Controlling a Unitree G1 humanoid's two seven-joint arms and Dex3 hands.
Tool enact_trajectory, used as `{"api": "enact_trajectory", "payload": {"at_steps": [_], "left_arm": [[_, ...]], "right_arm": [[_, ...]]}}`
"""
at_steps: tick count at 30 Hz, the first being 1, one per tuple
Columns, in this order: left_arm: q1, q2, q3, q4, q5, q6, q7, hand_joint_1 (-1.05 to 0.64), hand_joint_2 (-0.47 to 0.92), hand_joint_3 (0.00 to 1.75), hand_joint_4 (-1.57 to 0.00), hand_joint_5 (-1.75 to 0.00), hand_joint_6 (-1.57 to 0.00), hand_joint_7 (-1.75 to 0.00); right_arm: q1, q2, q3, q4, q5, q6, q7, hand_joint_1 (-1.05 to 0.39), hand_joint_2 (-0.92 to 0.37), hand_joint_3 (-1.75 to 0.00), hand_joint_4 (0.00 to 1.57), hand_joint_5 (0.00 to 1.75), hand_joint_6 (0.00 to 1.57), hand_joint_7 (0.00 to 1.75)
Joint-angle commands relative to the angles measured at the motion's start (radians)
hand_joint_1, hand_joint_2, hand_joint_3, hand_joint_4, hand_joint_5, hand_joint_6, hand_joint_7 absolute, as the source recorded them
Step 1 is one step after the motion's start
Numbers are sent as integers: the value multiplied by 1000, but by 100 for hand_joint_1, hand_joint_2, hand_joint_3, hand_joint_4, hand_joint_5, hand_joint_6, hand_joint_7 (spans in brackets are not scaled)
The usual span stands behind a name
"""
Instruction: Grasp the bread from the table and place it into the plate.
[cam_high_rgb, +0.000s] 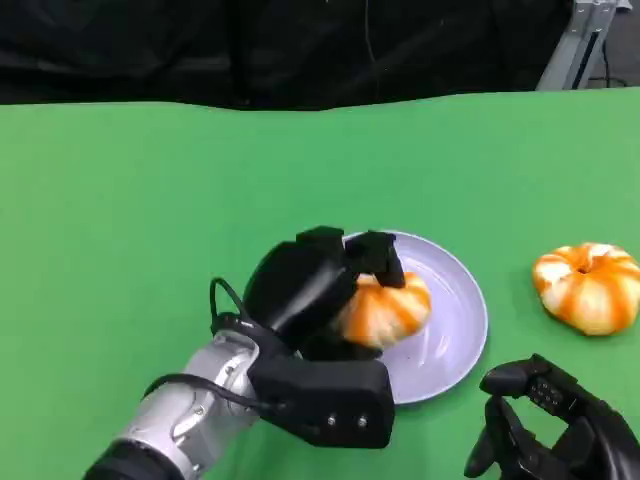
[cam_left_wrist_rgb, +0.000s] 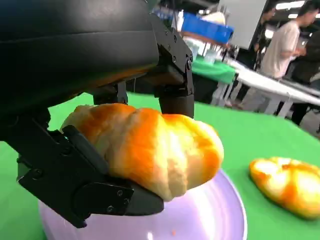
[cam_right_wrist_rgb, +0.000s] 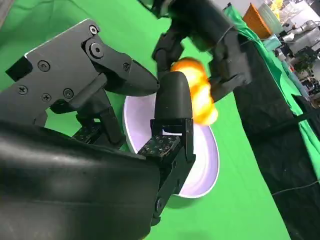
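My left hand (cam_high_rgb: 315, 285) grips an orange-and-cream bread roll (cam_high_rgb: 385, 308) over the lavender plate (cam_high_rgb: 462, 300). In the left wrist view the bread (cam_left_wrist_rgb: 150, 145) sits clamped between black fingers (cam_left_wrist_rgb: 172, 85) just above the plate (cam_left_wrist_rgb: 210, 215). A second bread roll (cam_high_rgb: 590, 285) lies on the green table to the plate's right; the left wrist view shows this second roll (cam_left_wrist_rgb: 290, 182) too. My right hand (cam_high_rgb: 555, 425) hovers low at the front right, fingers together and holding nothing. The right wrist view shows its fingers (cam_right_wrist_rgb: 172, 107) before the plate (cam_right_wrist_rgb: 200, 165) and the held bread (cam_right_wrist_rgb: 197, 92).
The green table (cam_high_rgb: 130, 220) stretches wide to the left and back, ending at a dark curtain. A metal stand (cam_high_rgb: 585, 40) rises at the back right corner. People (cam_left_wrist_rgb: 282, 45) and other tables stand in the background of the left wrist view.
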Motion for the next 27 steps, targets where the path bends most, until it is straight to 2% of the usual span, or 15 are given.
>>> {"api": "enact_trajectory", "payload": {"at_steps": [1, 2, 3, 4, 5, 8, 11, 15, 20, 23, 27], "left_arm": [[-23, 9, -2, 27, -22, -2, -53, -2, 82, 40, -64, -175, -64, -165], [-23, 19, -6, 18, -29, 21, -120, -15, 87, 38, -56, -136, -64, -120], [-26, 35, -19, 5, -17, 46, -179, -34, 90, 36, -49, -76, -65, -58], [-27, 48, -29, -5, -4, 65, -222, -47, 91, 36, -41, -47, -60, -31], [-26, 56, -36, -13, 8, 76, -243, -62, 92, 37, -27, -23, -50, -13], [-5, 73, -53, -43, 28, 124, -294, -82, 92, 47, -5, -3, -28, -1], [9, 84, -65, -56, 39, 151, -310, -91, 92, 58, -1, 0, -17, 0], [27, 97, -52, -69, 5, 134, -337, -96, 92, 62, 0, 0, -14, 0], [55, 106, -17, -116, -70, 137, -394, -97, 92, 64, 0, 0, -11, 0], [94, 98, 38, -162, -178, 124, -436, -94, 92, 63, 0, 0, -10, 0], [170, 58, 136, -257, -360, 155, -485, -75, 92, 47, -1, 0, -20, -3]], "right_arm": [[5, -8, -9, -3, 8, -11, 8, -17, -53, -111, 93, 157, 82, 138], [6, -9, -10, -4, 11, -9, 10, -17, -53, -111, 93, 157, 82, 138], [6, -8, -12, -4, 14, -7, 12, -17, -53, -111, 93, 157, 82, 138], [6, -9, -13, -2, 16, -7, 14, -17, -53, -110, 93, 157, 82, 139], [5, -8, -14, -1, 17, -7, 15, -17, -53, -110, 93, 157, 82, 139], [7, -8, -18, -3, 19, -8, 17, -17, -53, -109, 93, 158, 82, 140], [8, -8, -16, -5, 13, -9, 15, -18, -53, -108, 92, 159, 82, 141], [9, -12, -17, -11, 15, 0, 14, -17, -52, -109, 94, 157, 83, 140], [12, -11, -17, -16, 16, 0, 13, -17, -53, -108, 93, 158, 82, 141], [13, -10, -16, -23, 14, 10, 4, -17, -53, -108, 94, 157, 83, 141], [14, -10, -15, -28, 9, 13, 2, -16, -54, -109, 94, 156, 83, 140]]}}
